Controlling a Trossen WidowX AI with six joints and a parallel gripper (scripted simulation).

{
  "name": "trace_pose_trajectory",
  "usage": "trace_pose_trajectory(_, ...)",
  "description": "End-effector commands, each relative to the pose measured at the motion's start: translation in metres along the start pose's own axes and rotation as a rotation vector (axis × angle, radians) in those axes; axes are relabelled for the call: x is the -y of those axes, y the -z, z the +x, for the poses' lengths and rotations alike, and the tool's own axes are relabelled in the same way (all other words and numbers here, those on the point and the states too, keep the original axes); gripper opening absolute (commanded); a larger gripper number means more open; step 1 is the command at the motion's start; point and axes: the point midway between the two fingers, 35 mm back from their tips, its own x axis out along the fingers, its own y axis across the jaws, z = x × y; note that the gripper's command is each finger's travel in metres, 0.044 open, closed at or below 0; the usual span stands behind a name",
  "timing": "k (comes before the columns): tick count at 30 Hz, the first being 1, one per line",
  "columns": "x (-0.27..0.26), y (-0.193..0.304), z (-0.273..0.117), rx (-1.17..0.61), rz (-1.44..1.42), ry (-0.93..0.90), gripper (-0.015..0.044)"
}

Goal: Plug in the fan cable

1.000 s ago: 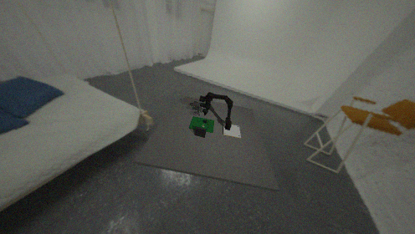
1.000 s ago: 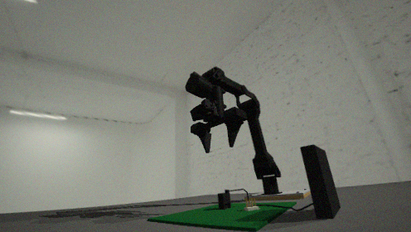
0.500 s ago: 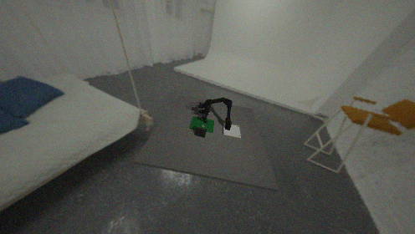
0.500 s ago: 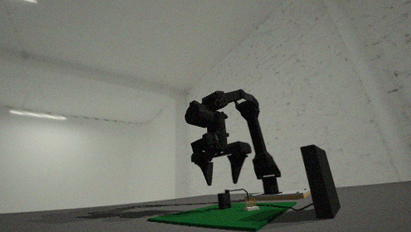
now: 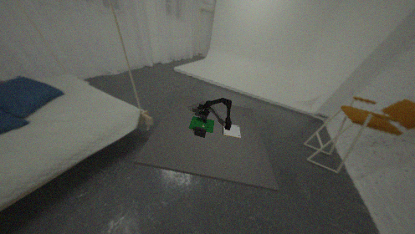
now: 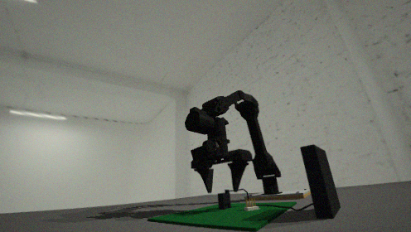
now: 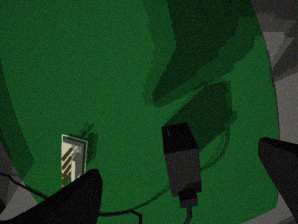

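The black plug stands upright on the green board, away from the header, its cable leaving its top. The white four-pin header shows bare gold pins; in the wrist view it lies left of the plug, partly behind the left finger. My gripper is wide open and empty, pointing down over the board. Its fingertips are around the level of the plug's top, one on each side in the views, with gaps; exact height is hard to tell.
The black fan stands on edge at the board's side. Its thin cable runs past the header to the plug. The arm's base stands on a white plate beside the board.
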Motion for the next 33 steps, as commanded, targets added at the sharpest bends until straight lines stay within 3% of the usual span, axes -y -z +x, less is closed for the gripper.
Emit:
trace_pose_trajectory(1, 0.001, 0.001, 0.008, -0.003, -0.005, 0.004, 0.0440)
trace_pose_trajectory(19, 0.001, 0.002, 0.031, -0.003, -0.005, 0.004, 0.0440)
trace_pose_trajectory(33, 0.000, 0.002, 0.029, -0.003, 0.000, 0.000, 0.0072)
